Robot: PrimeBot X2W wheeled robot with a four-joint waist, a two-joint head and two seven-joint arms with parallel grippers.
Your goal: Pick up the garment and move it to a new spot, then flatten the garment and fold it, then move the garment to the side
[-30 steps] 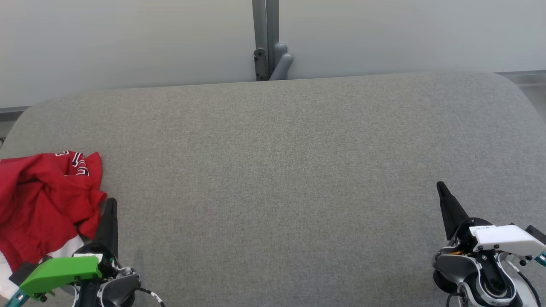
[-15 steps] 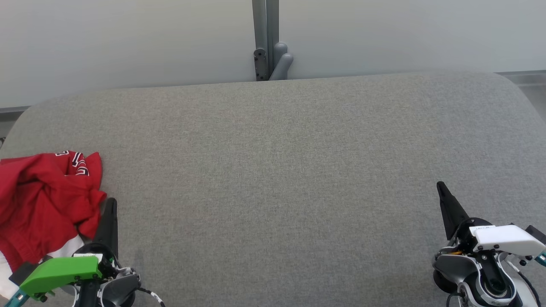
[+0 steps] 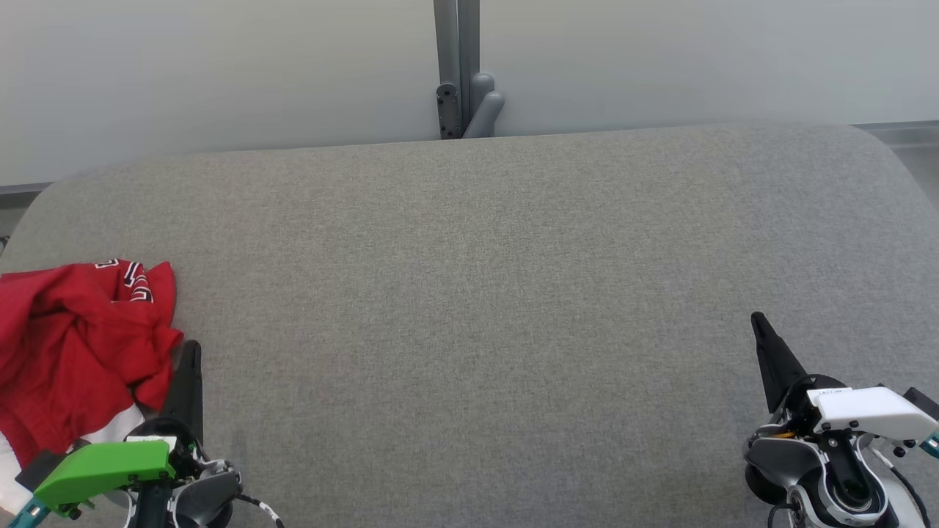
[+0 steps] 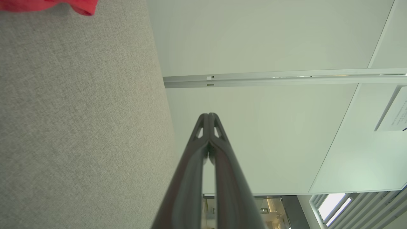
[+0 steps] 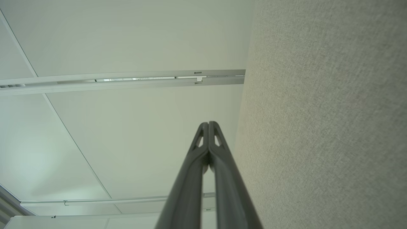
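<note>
A crumpled red garment with white parts and lettering lies at the left edge of the grey fabric surface; a red corner of the garment shows at the top left of the left wrist view. My left gripper stands just right of the garment, its fingers pressed together and empty, as the left gripper also shows in its own wrist view. At the lower right my right gripper is shut and empty, far from the garment; the right gripper points along the surface edge toward the wall.
A pale wall runs behind the surface, with a grey post and bracket at its middle. The surface's rounded far corners fall away at left and right.
</note>
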